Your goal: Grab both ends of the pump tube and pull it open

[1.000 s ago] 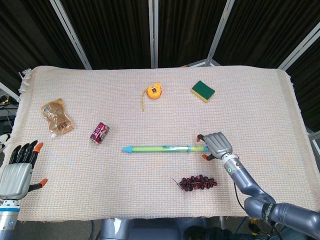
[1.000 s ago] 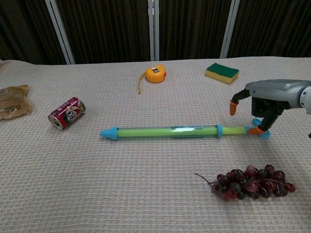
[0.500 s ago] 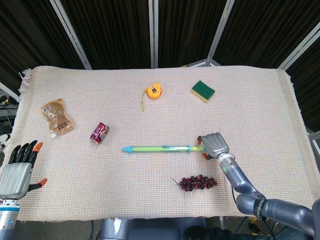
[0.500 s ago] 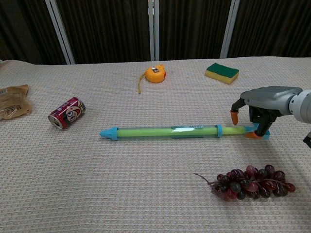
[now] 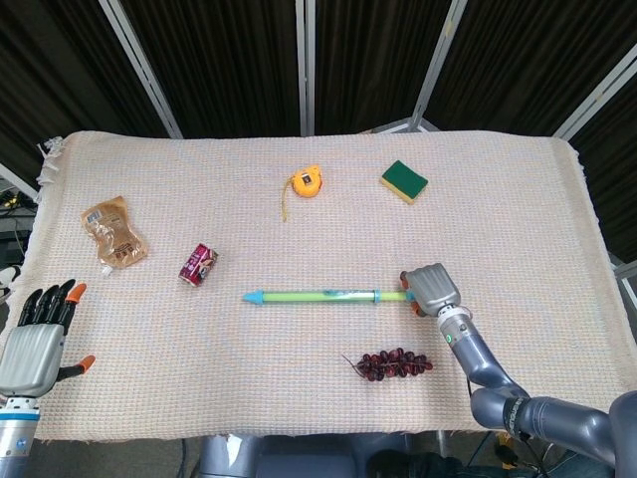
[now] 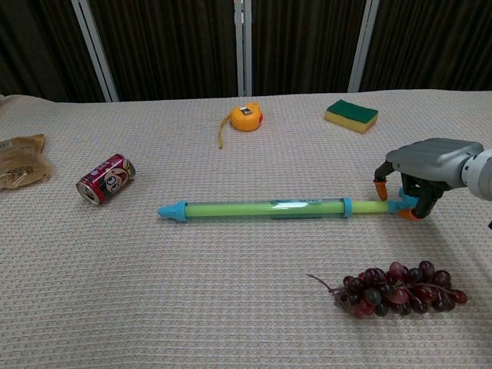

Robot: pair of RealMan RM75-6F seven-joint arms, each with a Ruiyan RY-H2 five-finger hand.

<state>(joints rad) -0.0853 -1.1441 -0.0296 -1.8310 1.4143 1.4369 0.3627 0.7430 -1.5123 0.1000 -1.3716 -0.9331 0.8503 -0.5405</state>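
Note:
The pump tube (image 5: 318,296) (image 6: 261,208), green with blue ends, lies flat along the middle of the cloth-covered table (image 5: 299,398). Its pointed blue tip points left and its thin rod end points right. My right hand (image 5: 430,289) (image 6: 430,161) is curled over the rod end, with the thumb on the near side and the fingertips (image 6: 415,214) on the far side of the blue end piece. My left hand (image 5: 35,339) hangs at the table's front left corner, far from the tube, fingers apart and holding nothing. The chest view does not show it.
A bunch of dark grapes (image 5: 393,362) (image 6: 396,288) lies just in front of my right hand. A red can (image 5: 198,264) (image 6: 106,178) and a brown pouch (image 5: 113,233) lie at the left. An orange tape measure (image 5: 306,182) and a green-yellow sponge (image 5: 403,181) sit further back.
My right hand has lowered onto the tube's right end and its thumb and fingers have closed in around it. The tube and my left hand have stayed put.

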